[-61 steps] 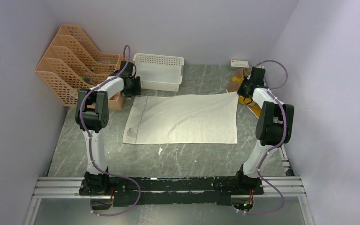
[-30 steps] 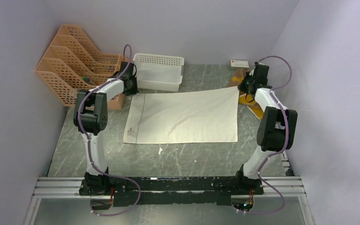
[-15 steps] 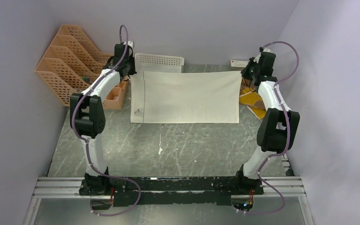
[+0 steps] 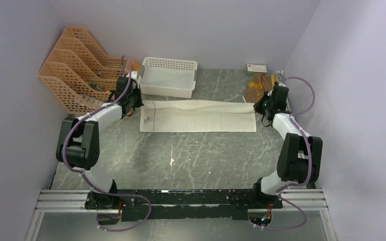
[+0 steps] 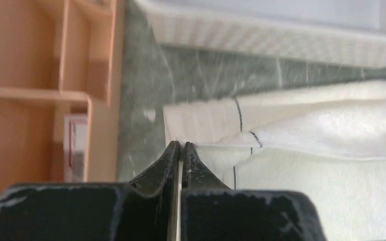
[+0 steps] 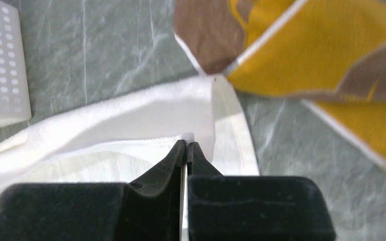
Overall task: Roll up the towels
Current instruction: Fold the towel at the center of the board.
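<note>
The cream-white towel (image 4: 198,116) lies across the back middle of the table as a long narrow band, its far edge folded over onto itself. My left gripper (image 4: 138,105) is shut on the towel's upper left corner (image 5: 201,143), low over the table. On the other side, my right gripper (image 4: 258,107) is shut on the upper right corner (image 6: 188,136). The folded layer (image 6: 130,115) sags between the two grips. The brown and mustard-yellow towel (image 4: 257,85) lies crumpled behind the right gripper, filling the upper right of the right wrist view (image 6: 321,45).
A white lattice basket (image 4: 168,75) stands just behind the cream towel. Orange file racks (image 4: 75,65) line the back left, with a small orange box (image 5: 75,145) beside my left gripper. A small white box (image 4: 257,68) sits at the back right.
Both arms first lifted the towel's far edge up and stretched it taut. They have now come down and toward me, laying that edge over the towel as a narrow folded band.
</note>
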{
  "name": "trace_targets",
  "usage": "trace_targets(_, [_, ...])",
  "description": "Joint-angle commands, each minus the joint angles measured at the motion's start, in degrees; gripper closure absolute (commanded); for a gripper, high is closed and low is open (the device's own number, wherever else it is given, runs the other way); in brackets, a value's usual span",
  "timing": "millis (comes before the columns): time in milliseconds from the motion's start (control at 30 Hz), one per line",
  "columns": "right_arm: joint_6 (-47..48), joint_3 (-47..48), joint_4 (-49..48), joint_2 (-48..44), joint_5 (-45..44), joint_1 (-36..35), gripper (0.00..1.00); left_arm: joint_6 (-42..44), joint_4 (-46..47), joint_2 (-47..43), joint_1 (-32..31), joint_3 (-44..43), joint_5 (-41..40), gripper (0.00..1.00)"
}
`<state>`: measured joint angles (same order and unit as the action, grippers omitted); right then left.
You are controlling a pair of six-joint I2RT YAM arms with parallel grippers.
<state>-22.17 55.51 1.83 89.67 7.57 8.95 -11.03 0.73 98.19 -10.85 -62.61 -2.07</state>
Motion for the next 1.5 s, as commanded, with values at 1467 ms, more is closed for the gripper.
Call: trace_targets(1467, [-11.79,-22.26,-9.00,-10.27,-19.27,1.77,1.00,-7.34,5.59,-13.62,-2.89,22.56,-9.08,0.93])
